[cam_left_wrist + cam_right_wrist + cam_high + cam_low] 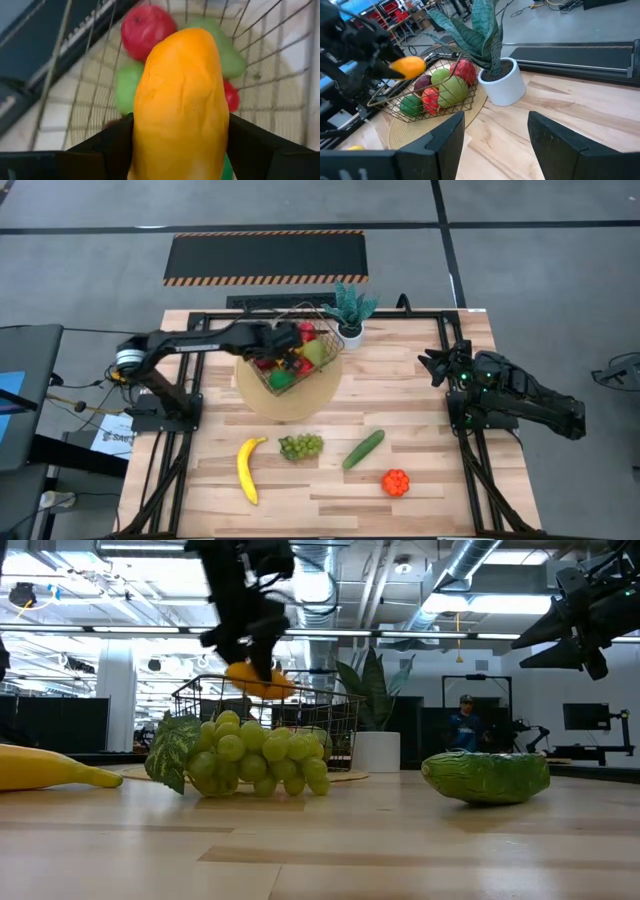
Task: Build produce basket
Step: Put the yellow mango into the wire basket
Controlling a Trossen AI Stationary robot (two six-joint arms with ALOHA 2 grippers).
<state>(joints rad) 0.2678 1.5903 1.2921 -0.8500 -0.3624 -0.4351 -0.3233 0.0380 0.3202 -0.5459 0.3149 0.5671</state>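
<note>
The gold wire basket (318, 376) stands on the round tan mat (290, 408) at the table's far middle, with red and green fruits inside. My left gripper (287, 340) is over the basket, shut on an orange-yellow mango (180, 105). My right gripper (495, 132) is open and empty, raised at the table's right side. A banana (248, 467), green grapes (300, 445), a cucumber (363, 449) and an orange piece (396, 482) lie on the near part of the table. My left gripper pinches the mango by its two long sides (145, 135) between its two fingers, at the end nearest the wrist. The mango sticks out forward past the fingers. It is lifted clear above the fruits in the basket (260, 682).
A potted green plant (350, 315) in a white pot stands just right of the basket. The table's near half holds the loose produce. A black mat with striped edges (265, 257) lies on the floor beyond the table.
</note>
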